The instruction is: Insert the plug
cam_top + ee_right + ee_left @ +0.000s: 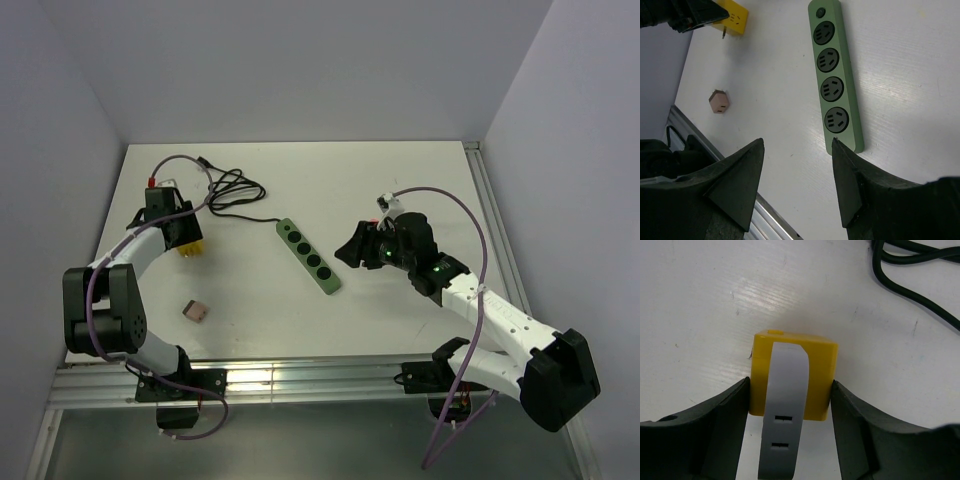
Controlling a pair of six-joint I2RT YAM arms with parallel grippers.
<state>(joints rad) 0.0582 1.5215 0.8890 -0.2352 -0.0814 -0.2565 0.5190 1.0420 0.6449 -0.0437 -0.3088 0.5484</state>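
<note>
A yellow plug block (812, 375) with a grey slotted strip (785, 410) over it sits between the fingers of my left gripper (790, 385). Both fingers press against its sides. In the top view the left gripper (180, 232) holds the plug (191, 249) at the table's left. The plug also shows in the right wrist view (735, 17), with a metal prong below it. A green power strip (308, 256) with several sockets lies mid-table. My right gripper (350, 250) is open and empty, hovering by the strip's near end (842, 130).
A black cable (232, 190) coils from the strip's far end toward the back left; it shows in the left wrist view (920, 270). A small brown hexagonal piece (195, 311) lies near the front left. An aluminium rail (300, 380) runs along the front edge.
</note>
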